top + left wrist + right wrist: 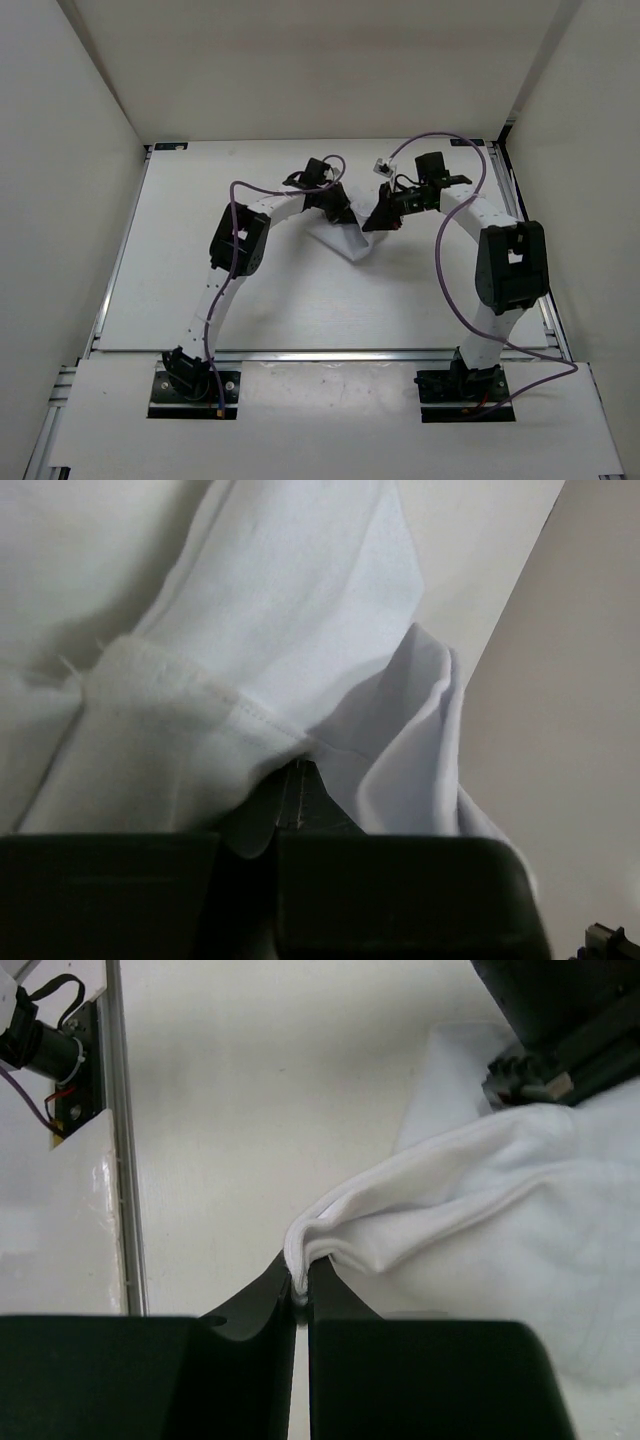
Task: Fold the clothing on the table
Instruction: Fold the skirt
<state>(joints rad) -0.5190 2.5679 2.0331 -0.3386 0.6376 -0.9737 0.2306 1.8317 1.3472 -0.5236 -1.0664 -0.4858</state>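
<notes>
The clothing [345,238] is a small bunched white fabric piece on the table [200,260], hanging between my two grippers near the far middle. My left gripper [338,212] is shut on a hemmed edge of it. In the left wrist view the clothing [280,610] fills part of the frame and drapes over the left gripper [298,785], hiding the fingertips. My right gripper [378,222] is shut on a folded edge. In the right wrist view the right gripper [302,1282] pinches several layers of the clothing [500,1220], well above the table [230,1110].
Aluminium rails run along the table's left edge [112,270], its right edge [548,320] and its front [320,353]. White walls enclose the sides and back. The left arm's dark wrist [565,1020] sits close to my right gripper. A rail [122,1160] lies left of the right gripper.
</notes>
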